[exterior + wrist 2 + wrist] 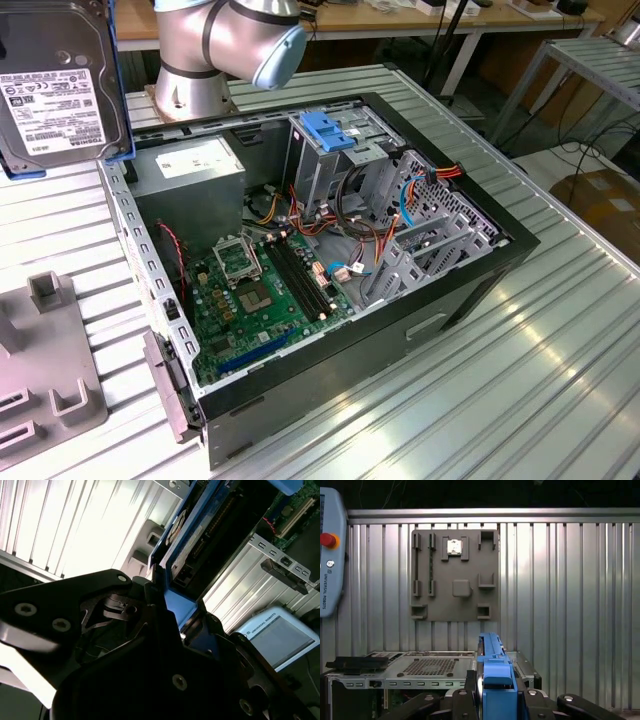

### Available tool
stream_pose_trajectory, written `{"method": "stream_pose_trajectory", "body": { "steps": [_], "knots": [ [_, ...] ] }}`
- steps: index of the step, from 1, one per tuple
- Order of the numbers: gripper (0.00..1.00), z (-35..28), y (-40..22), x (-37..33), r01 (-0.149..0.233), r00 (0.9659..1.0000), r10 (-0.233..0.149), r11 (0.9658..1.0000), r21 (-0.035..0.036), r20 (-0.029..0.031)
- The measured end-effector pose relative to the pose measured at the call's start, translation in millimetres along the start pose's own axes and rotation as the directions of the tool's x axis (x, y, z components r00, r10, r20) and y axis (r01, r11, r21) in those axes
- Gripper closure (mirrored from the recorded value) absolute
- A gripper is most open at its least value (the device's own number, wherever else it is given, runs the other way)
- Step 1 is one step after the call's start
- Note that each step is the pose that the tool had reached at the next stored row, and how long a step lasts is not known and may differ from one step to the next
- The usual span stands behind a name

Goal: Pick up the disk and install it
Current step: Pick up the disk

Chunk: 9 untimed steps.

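In the exterior view, the disk [60,85] hangs in the upper left of the frame with its label facing the camera. It is off the table [560,330] and well apart from the open computer case [470,290] in the middle. Inside the case, the drive cage [330,135] with its blue top stands at upper centre. Loose cables [345,215] lie just beside it, and the power supply [190,165] sits toward the exterior view's left. The arm [225,45] shows at the top.

In the second wrist view, the gripper [172,602] is clamped on the disk [200,535], which reaches out past its black body.

In the first wrist view, the disk's blue rail [492,655] stands edge-on between the fingers [470,682]. The case [430,667] is close by, and a grey holder plate [455,575] lies on the table beyond.

This looks like the carry toward the cage. It should go well if the grip is firm on both sides, the rails are square to the cage opening, and the path avoids the cables.
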<state>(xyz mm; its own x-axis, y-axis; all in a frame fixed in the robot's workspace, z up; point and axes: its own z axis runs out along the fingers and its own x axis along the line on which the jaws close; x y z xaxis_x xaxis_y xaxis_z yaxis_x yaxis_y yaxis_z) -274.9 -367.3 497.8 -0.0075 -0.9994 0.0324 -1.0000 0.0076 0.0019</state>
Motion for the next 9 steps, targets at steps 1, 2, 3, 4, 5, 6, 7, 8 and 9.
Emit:
{"method": "stream_pose_trajectory", "body": {
  "steps": [1,2,3,4,5,6,7,8,9],
  "knots": [
    [0.64,0.0,-1.5,0.0,0.0,1.0,0.0,1.0,0.0,0.0],
    [0.64,0.1,-3.1,0.0,0.0,1.0,0.0,1.0,0.0001,0.0001],
    [0.64,0.1,-4.5,0.0,0.0,1.0,0.0,1.0,0.0,0.0],
    [0.64,0.2,-6.1,0.0,0.0,1.0,0.0,1.0,0.0,0.0001],
    [0.64,0.2,-8.3,0.0,0.0,1.0,0.0,1.0,0.0001,0.0001],
    [0.64,0.2,-9.7,0.0,0.0,1.0,0.0,1.0,0.0,0.0],
    [0.64,0.3,-11.4,-0.1,0.0,1.0,0.0,1.0,0.0,0.0],
    [0.64,0.3,-13.1,-0.1,0.0,1.0,0.0,1.0,0.0,0.0],
    [0.64,0.3,-14.7,-0.1,0.0,1.0,0.0,1.0,0.0,0.0]
  ]
}}
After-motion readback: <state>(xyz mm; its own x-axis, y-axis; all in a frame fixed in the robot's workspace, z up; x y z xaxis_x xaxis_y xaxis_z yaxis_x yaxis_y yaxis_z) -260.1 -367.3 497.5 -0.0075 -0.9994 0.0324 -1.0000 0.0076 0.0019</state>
